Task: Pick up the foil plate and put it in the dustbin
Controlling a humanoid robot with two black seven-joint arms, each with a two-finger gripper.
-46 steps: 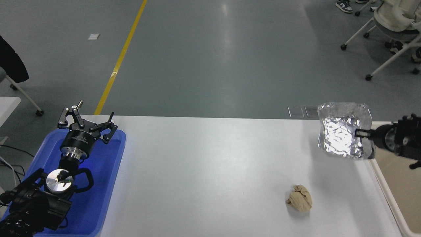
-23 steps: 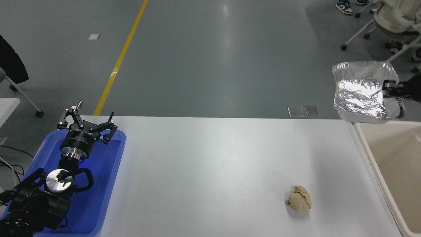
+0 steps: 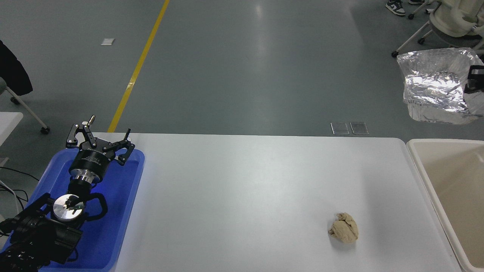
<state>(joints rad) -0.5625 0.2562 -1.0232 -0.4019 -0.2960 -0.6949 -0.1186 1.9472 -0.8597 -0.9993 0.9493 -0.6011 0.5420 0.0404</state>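
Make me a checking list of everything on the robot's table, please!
Surface: white table, mostly bare.
Job's things: foil plate held high in the air past the table's far right corner; dustbin at the right edge, nothing seen inside.
Clutter: tan paper ball on the table, near right; blue tray at left.
Claws: left claw open, parked over the tray; right claw mostly out of view, shut on the plate's right rim.
Cables: black ones at far left.
Surroundings: grey floor, yellow line, chairs.

Foil plate aloft, dustbin at the counter's right end

The crinkled silver foil plate (image 3: 435, 87) hangs tilted in the air, above and beyond the cream dustbin (image 3: 419, 166), whose interior shows plain.
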